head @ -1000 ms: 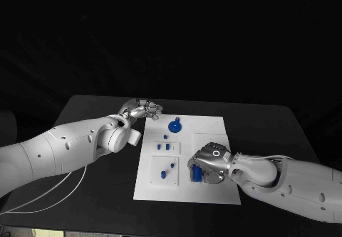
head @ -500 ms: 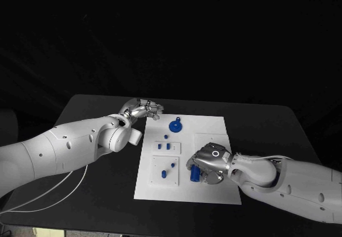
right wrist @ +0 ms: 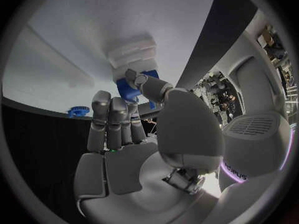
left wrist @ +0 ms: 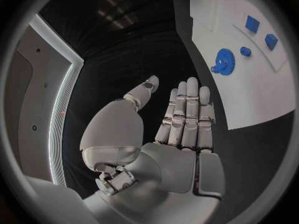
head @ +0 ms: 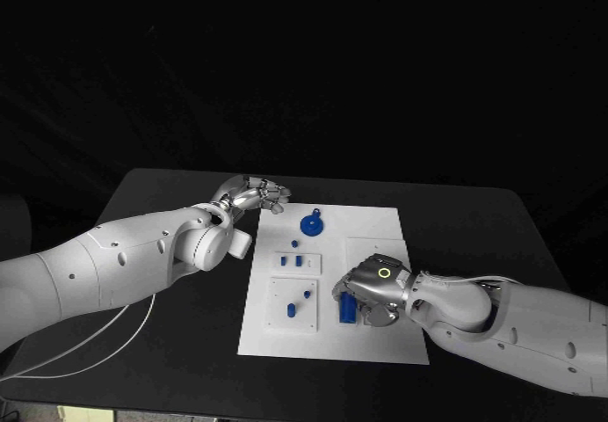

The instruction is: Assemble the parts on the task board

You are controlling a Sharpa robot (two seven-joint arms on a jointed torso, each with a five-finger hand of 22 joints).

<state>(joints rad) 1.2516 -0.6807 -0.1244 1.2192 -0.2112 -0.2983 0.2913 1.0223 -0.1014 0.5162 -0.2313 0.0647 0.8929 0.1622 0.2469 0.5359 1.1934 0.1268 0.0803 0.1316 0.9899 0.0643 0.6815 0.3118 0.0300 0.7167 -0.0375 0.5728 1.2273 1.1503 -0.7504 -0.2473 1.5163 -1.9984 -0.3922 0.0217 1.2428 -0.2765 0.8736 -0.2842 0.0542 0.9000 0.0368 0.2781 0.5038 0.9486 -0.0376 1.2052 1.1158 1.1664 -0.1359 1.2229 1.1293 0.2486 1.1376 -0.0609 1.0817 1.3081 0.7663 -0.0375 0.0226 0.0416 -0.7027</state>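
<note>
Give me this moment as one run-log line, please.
left hand: open, off board | right hand: holds blue part over board

Blue part [head: 347, 307] half hidden under right robot hand [head: 372, 288]; shape unclear

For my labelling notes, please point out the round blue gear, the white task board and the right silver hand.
round blue gear [head: 312, 227], head view, its disc.
white task board [head: 380, 220], head view, bare far corner.
right silver hand [head: 372, 290], head view, back of hand.

bare board [head: 380, 224] beside gear [head: 310, 227], right hand [head: 372, 290] covering lower middle
</note>
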